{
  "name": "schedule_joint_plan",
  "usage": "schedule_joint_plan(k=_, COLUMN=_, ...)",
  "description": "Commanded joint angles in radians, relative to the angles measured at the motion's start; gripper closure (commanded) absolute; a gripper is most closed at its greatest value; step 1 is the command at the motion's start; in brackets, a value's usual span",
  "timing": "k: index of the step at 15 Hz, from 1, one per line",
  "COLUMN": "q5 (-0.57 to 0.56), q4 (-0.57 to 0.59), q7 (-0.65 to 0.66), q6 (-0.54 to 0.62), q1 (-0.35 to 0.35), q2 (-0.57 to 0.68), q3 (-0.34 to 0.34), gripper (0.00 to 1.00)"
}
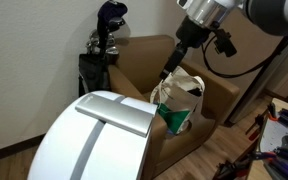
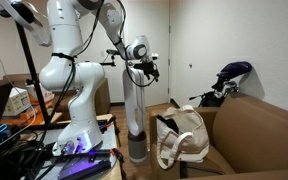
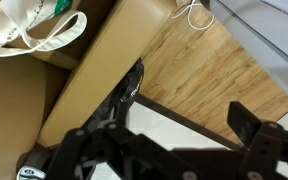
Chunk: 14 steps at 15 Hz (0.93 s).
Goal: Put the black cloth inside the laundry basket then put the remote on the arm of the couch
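Observation:
The laundry basket [image 1: 180,100], a cream bag with a dark green lower part, sits on the seat of the tan couch [image 1: 144,60]; it also shows in an exterior view [image 2: 182,140] and at the wrist view's top left [image 3: 24,25]. My gripper [image 1: 168,72] hangs open and empty above the space beside the couch's arm. In the wrist view the gripper [image 3: 164,128] looks down on the arm of the couch [image 3: 99,65]. A dark, creased strip that looks like the black golf bag [image 3: 124,95] lies along that arm's outer edge. The remote is out of view.
A large white domed shape with a grey stripe [image 1: 94,135] stands close in front of the couch. A black golf bag with clubs [image 1: 104,45] stands behind it. A grey post [image 2: 134,115] stands by the robot base. Wood floor [image 3: 199,70] lies beside the arm.

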Motion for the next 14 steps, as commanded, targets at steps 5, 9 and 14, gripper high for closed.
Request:
schedule_joint_plan(k=5, q5=-0.013, q4=0.086, q7=0.127, q6=-0.355, q1=0.016, q2=0.08, q3=-0.027, gripper=0.0)
schedule_joint_plan(k=9, q5=-0.014, q4=0.208, q7=0.132, q6=-0.578, q1=0.064, q2=0.044, q3=-0.019, gripper=0.0)
schedule_joint_plan(k=14, q5=0.02, q4=0.302, q7=0.078, q6=-0.661, q1=0.117, q2=-0.024, q3=0.013, gripper=0.0)
